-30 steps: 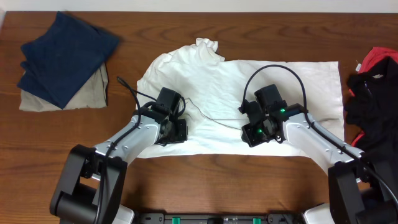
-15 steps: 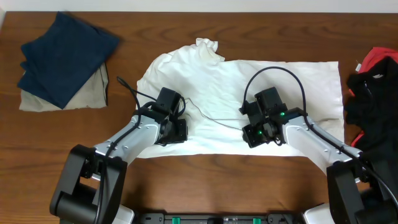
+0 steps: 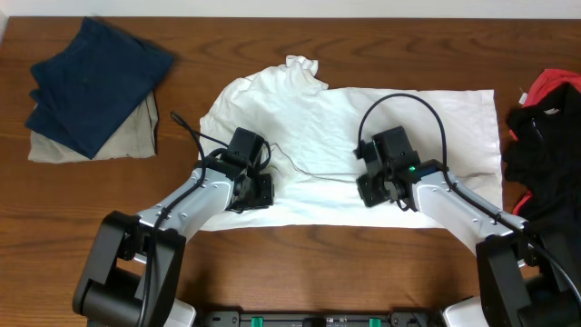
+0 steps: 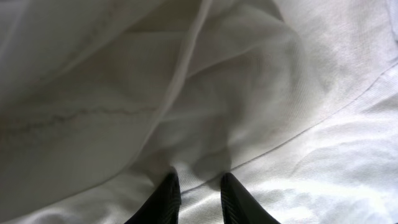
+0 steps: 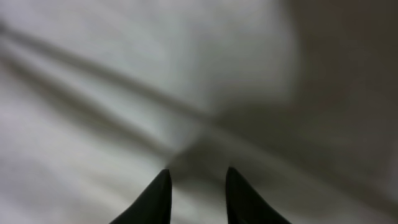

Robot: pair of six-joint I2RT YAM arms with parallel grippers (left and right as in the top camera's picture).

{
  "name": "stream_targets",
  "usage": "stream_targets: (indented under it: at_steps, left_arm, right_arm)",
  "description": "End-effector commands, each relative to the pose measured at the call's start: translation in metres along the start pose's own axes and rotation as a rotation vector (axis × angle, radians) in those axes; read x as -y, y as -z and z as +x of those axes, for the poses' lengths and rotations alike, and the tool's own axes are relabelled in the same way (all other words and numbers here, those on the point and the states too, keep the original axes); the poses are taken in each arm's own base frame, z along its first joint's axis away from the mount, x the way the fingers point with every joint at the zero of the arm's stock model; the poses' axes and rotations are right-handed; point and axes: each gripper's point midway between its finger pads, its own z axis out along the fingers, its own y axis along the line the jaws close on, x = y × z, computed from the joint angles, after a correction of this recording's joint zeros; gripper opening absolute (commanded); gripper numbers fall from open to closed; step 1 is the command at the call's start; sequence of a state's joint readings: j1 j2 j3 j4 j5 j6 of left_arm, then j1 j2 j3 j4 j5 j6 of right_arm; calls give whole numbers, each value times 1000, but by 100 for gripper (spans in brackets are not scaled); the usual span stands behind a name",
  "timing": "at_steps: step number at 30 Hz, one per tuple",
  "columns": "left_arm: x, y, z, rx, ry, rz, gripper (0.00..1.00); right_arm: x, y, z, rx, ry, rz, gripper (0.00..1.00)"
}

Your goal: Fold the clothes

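Observation:
The clothes (image 3: 363,118) are one white T-shirt lying spread on the brown table, plain side up, with a sleeve bunched at the back left. My left gripper (image 3: 251,191) presses down on the shirt's near left part. In the left wrist view its jaws (image 4: 198,177) stand narrow, pinching a ridge of the white cloth (image 4: 249,81) where a hem line runs through. My right gripper (image 3: 377,186) is down on the shirt's near middle. The right wrist view is blurred; there the gripper (image 5: 198,171) has its fingers apart over flat cloth (image 5: 155,74).
A folded navy garment (image 3: 95,82) lies on a folded beige one (image 3: 127,136) at the back left. A heap of black clothes (image 3: 545,154) with a red piece (image 3: 554,86) sits at the right edge. Bare wood runs along the front.
My right gripper has turned and shifted slightly on the shirt, and its jaws have widened. The left gripper and the shirt's outline have not moved.

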State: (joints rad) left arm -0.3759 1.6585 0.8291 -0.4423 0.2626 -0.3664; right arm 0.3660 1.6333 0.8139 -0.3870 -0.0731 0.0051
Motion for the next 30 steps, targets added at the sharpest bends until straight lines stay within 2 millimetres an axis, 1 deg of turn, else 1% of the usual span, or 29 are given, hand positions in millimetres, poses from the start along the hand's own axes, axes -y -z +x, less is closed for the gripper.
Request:
stream_targets:
  at_steps: [1,4,6,8,10,12,14,16,17,19,23,26,27,30]
  left_arm:
    - [-5,-8,6,-26,8,-18,25]
    - [-5,-8,6,-26,8,-18,25]
    - [-5,-8,6,-26,8,-19,25]
    - [-5,-8,6,-26,8,-18,25]
    - [-5,-8,6,-26,8,-19,25]
    - [-5,-8,6,-26,8,-19,25]
    - [-5,-8,6,-26,8,-18,25]
    - [-5,-8,6,-26,8,-18,25]
    - [-5,-8,6,-26,8,-19,25]
    - [-5,-8,6,-26,8,-18,25]
    - [-5,-8,6,-26,8,-18,25]
    - [-5,-8,6,-26,8,-18,25]
    - [-5,-8,6,-26,8,-18,25]
    - [-5,-8,6,-26,8,-18,25]
  right_arm:
    - [30,5,-15,68,-20,186,30]
    - [45,11,-29,122,-27,273,31]
    - [47,16,-33,126,-37,276,32]
    - [47,24,-34,109,-95,265,33]
    - [45,36,-29,78,-140,246,36]
    - [41,46,-20,39,-157,219,40]
    - [35,55,-5,-13,-155,195,45]
    - [32,58,7,-64,-117,180,50]
    - [29,58,14,-96,-81,160,53]
    - [23,54,24,-138,-22,122,55]
    - [21,40,39,-184,45,102,52]
    - [25,28,39,-173,50,117,48]
    - [27,24,36,-162,50,125,45]
    - [28,12,33,-149,51,126,42]
